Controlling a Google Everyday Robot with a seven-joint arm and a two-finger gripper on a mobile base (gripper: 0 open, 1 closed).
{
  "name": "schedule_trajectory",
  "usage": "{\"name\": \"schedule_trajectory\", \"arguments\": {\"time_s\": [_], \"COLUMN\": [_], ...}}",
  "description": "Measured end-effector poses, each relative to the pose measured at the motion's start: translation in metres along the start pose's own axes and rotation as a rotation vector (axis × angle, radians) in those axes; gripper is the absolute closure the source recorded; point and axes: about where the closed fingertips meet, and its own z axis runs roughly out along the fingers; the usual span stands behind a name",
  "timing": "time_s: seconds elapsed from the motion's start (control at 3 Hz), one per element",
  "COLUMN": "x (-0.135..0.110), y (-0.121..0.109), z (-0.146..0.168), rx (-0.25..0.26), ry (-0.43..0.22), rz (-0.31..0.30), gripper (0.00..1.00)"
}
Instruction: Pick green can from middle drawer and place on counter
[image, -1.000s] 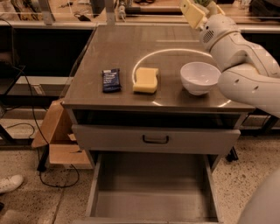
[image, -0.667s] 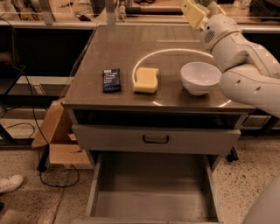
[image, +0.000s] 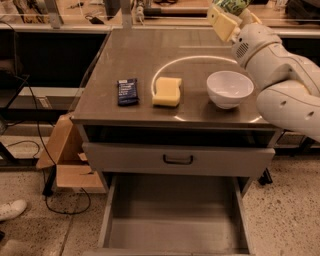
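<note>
My gripper (image: 229, 11) is high at the top right, above the back right corner of the counter (image: 145, 55). It is shut on the green can (image: 232, 5), whose green-and-white print shows at the frame's top edge beside a yellowish finger (image: 221, 22); most of the can is cut off by the edge. Low in the view, the middle drawer (image: 175, 227) is pulled out and its bare grey floor holds nothing.
On the counter lie a dark blue snack packet (image: 127, 91), a yellow sponge (image: 167, 91) and a white bowl (image: 229, 89). A shut drawer front with a dark handle (image: 178, 160) sits above the open drawer. A cardboard box (image: 65, 160) and cables are on the floor at left.
</note>
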Motion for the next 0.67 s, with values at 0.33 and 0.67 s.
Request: {"name": "schedule_trajectory", "arguments": {"time_s": [0.33,0.67], "x": [0.006,0.014], "y": [0.009,0.015], "z": [-0.011,-0.030], "rx": [0.005,0.017], "ry": [0.031,0.072], "rz": [0.010,0.048], "gripper": [1.00,1.00]}}
